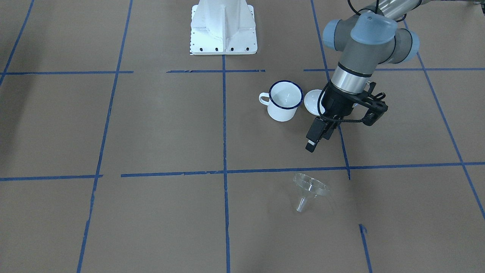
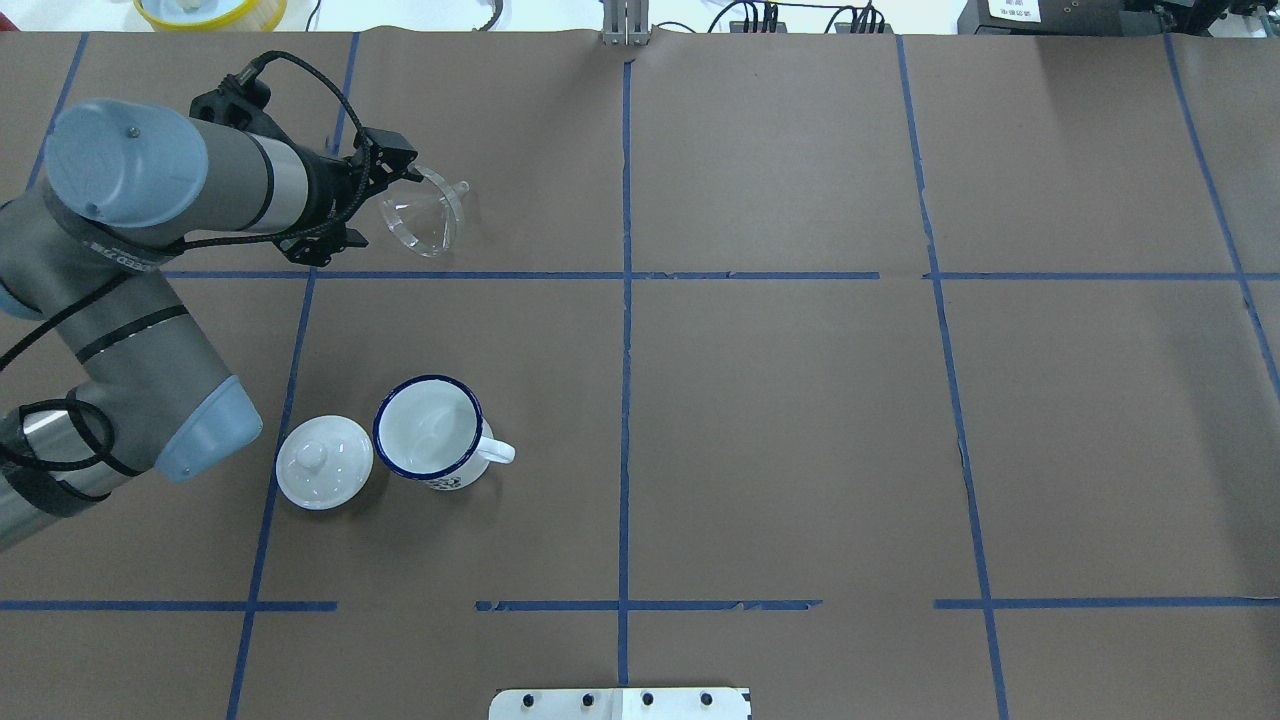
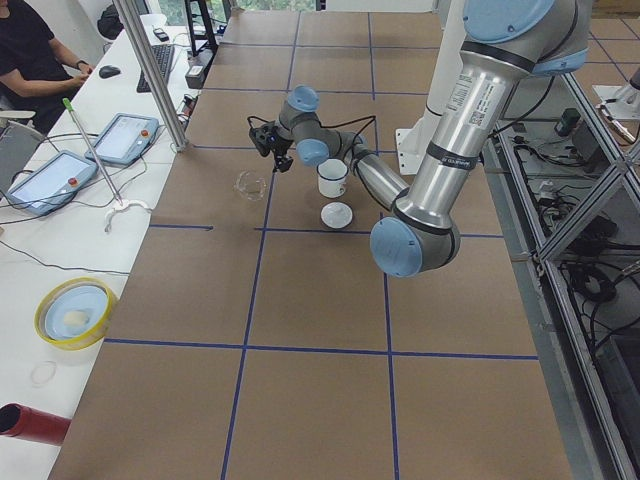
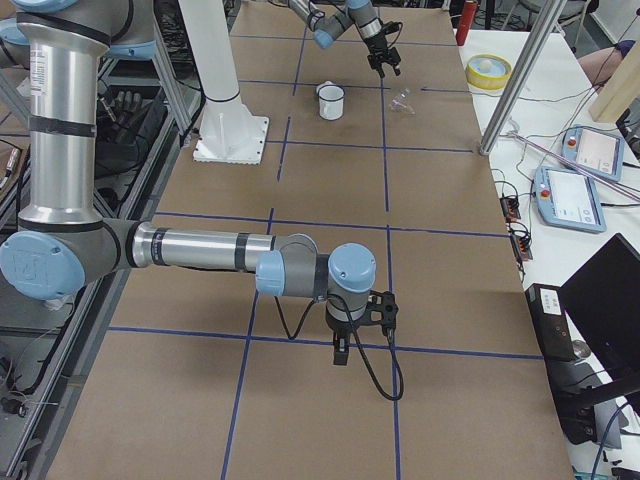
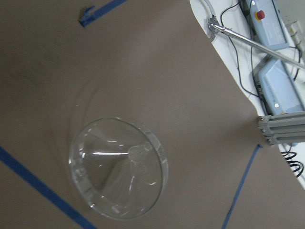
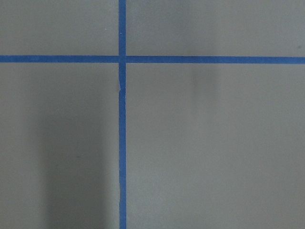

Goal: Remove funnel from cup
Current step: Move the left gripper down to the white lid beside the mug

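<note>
The clear funnel lies tilted on the brown table, well apart from the cup; it also shows in the overhead view and fills the left wrist view. The cup, a white mug with a dark blue rim, stands upright and empty. My left gripper hangs above the table near the funnel, looks open and holds nothing. My right gripper shows only in the exterior right view, low over bare table far from both; it is open.
A white domed lid with a knob lies beside the cup, under my left arm. The white robot base stands at mid table edge. A yellow bowl and an aluminium post stand past the far edge.
</note>
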